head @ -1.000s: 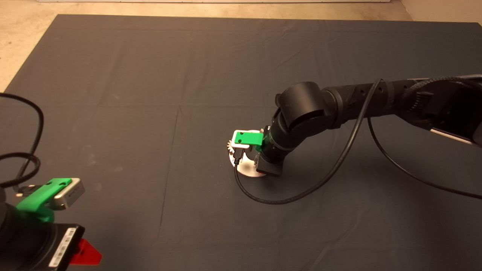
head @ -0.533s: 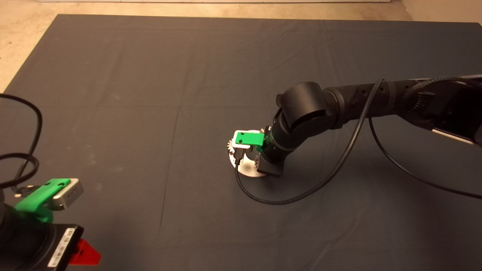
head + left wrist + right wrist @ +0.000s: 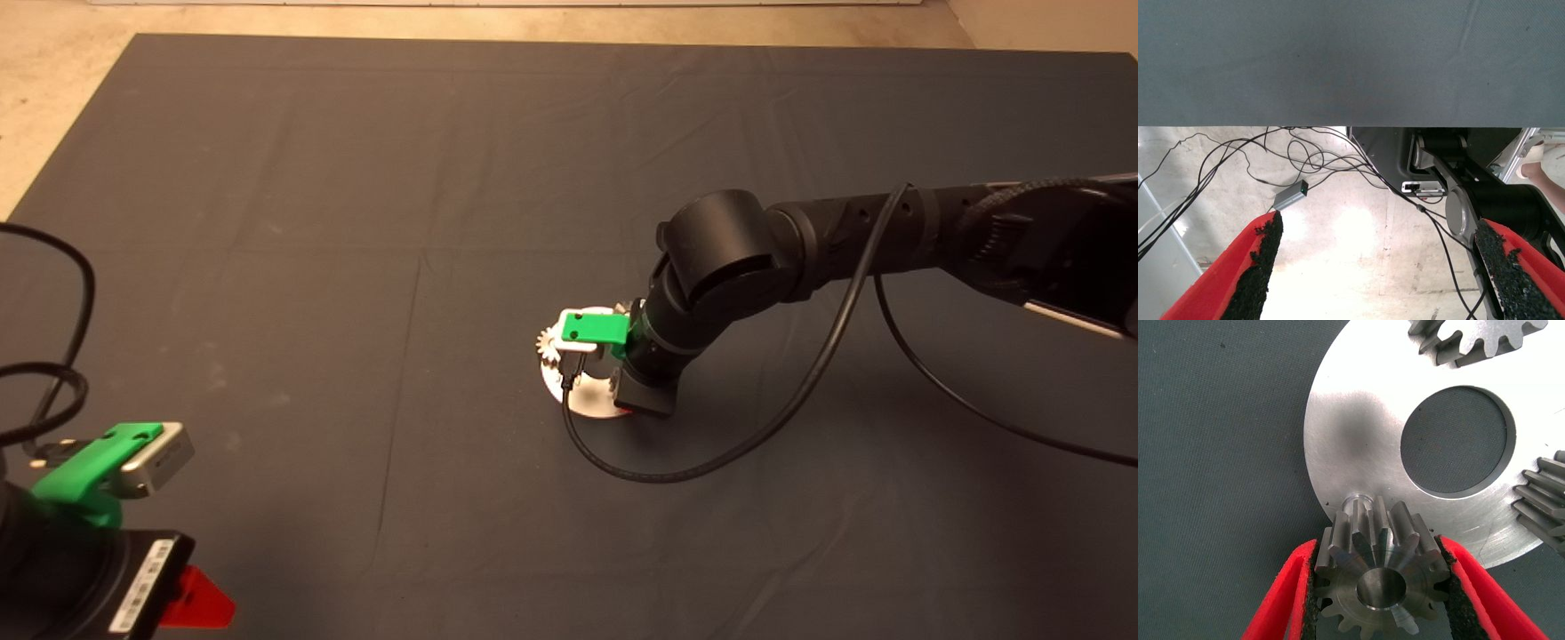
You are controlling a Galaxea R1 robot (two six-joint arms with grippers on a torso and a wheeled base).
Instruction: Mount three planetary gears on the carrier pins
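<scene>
Left gripper (image 3: 169,604): parked at the counter's lower left, fingers (image 3: 1255,267) spread wide and empty. Dark mat (image 3: 356,267). Round plate (image 3: 1358,427) mid-mat, two gears (image 3: 1475,337) seated. Right gripper (image 3: 1381,587): fingers clamping the third gear (image 3: 1378,577), tilted beside the last carrier pin (image 3: 1357,500). Advice: level the bore over the pin, then lower. Obstruction: a neighbouring gear's teeth (image 3: 1541,503) nearby.

3 gears (image 3: 1381,577) (image 3: 1478,337) (image 3: 1545,503), 1 round plate (image 3: 1351,427), 1 visible pin (image 3: 1357,501), 2 pincers (image 3: 1381,600) (image 3: 1381,273).

Dark mat (image 3: 356,222) above pale floor (image 3: 53,53); tangled cables (image 3: 1305,153), small grey adapter box (image 3: 1291,195).
</scene>
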